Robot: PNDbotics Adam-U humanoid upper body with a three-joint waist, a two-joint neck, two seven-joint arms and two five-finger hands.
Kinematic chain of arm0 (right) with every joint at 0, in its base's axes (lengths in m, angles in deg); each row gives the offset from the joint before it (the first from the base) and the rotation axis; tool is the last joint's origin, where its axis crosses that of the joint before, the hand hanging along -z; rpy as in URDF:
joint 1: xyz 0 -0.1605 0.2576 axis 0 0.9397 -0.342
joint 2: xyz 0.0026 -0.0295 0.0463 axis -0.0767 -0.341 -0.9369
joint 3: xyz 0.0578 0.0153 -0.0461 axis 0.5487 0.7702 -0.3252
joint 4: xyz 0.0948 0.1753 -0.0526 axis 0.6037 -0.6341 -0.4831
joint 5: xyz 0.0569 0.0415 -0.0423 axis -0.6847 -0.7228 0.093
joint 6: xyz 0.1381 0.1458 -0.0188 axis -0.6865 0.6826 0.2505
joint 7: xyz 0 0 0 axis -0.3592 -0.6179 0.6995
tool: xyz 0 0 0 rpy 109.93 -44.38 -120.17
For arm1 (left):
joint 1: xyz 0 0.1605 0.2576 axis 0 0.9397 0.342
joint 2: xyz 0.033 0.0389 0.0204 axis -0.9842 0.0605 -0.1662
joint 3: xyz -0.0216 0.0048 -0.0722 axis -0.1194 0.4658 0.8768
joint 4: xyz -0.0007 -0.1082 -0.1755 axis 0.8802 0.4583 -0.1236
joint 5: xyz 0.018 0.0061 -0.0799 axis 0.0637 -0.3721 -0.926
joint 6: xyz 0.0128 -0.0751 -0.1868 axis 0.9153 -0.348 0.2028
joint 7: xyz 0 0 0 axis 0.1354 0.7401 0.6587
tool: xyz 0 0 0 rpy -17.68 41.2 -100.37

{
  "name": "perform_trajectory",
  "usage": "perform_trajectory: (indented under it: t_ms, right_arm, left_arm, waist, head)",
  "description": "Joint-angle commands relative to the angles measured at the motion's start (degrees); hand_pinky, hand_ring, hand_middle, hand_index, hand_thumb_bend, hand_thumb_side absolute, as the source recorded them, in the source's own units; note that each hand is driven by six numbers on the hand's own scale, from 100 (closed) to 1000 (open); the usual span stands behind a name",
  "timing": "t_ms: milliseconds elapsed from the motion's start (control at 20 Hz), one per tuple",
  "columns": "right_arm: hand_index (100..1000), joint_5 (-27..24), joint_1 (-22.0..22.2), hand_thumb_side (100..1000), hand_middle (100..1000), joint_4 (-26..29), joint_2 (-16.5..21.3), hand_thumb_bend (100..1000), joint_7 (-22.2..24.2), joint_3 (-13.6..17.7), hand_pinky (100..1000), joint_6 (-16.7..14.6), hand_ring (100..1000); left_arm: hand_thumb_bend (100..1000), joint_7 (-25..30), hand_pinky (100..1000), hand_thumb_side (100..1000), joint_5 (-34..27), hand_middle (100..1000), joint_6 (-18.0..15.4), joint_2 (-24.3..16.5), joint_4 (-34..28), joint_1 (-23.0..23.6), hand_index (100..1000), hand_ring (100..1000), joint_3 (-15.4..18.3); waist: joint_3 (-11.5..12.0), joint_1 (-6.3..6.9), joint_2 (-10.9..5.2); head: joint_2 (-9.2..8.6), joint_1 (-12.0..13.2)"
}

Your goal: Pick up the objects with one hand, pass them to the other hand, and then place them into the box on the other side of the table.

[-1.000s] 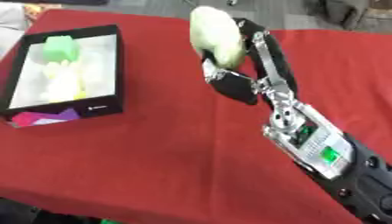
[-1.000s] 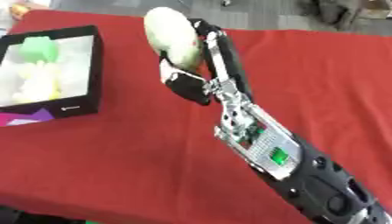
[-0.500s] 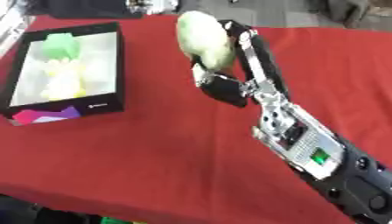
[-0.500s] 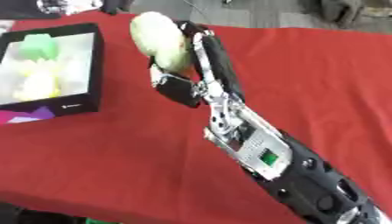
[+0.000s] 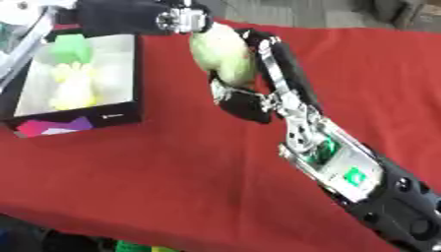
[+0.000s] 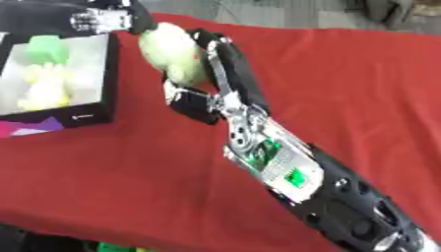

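Red cloth covers the tabletop (image 5: pixel 172 162), above which the right hand (image 5: pixel 258 91), fingers curled round it, holds a pale green, rounded, seemingly light and soft object (image 5: pixel 222 55), best taken at its free upper end, at three o'clock of the black box (image 5: pixel 73 83), with the left hand (image 5: pixel 176 19) touching its top, fingers unreadable.

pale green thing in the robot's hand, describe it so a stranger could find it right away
On the red table, follow the right hand up from the lower right. Its fingers curl round the pale green object, a smooth oval lump held just right of the black box, outside it.
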Motion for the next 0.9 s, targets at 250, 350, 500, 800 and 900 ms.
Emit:
perform_trajectory:
  t_ms: [250,350,500,800,900]
  right_arm:
    - [523,5.01,-0.97,100,456,-0.12,0.11,100,-1.28,-0.58,684,3.81,493]
    - [523,5.74,-0.91,100,456,-0.32,0.03,100,-0.47,-0.53,685,3.86,493]
    - [524,6.47,-0.83,100,456,-0.52,0.1,100,0.36,-0.56,688,3.9,495]
    - [524,7.65,-0.84,100,456,-0.65,0.28,100,1.27,-0.82,689,3.67,494]
    - [524,8.0,-0.81,100,456,-0.66,0.28,100,1.56,-0.9,690,3.6,494]
  left_arm:
    - [233,5.99,963,1000,4.71,807,-0.07,-0.3,2.99,-0.71,868,878,-0.41]
    - [219,6.01,967,1000,3.04,801,-1.55,-0.1,4.43,-0.61,861,875,-0.28]
    - [201,6.01,976,1000,0.06,797,-3.17,-0.28,5.31,-0.56,856,874,0.48]
    - [281,6.01,984,1000,0.11,807,-5.25,-0.92,6.23,-0.4,866,889,-0.15]
    - [244,6.01,989,1000,0.2,807,-5.93,-0.85,6.6,-0.2,868,893,-0.43]
  waist:
    - [0.13,0.3,-0.83]
    - [0.14,0.28,-0.8]
    - [0.21,0.27,-0.76]
    - [0.42,0.26,-0.7]
    - [0.46,0.2,-0.68]
  head:
    - [0.51,0.25]
    - [0.71,0.52]
    - [0.82,0.65]
    - [0.72,0.56]
    - [0.77,0.42]
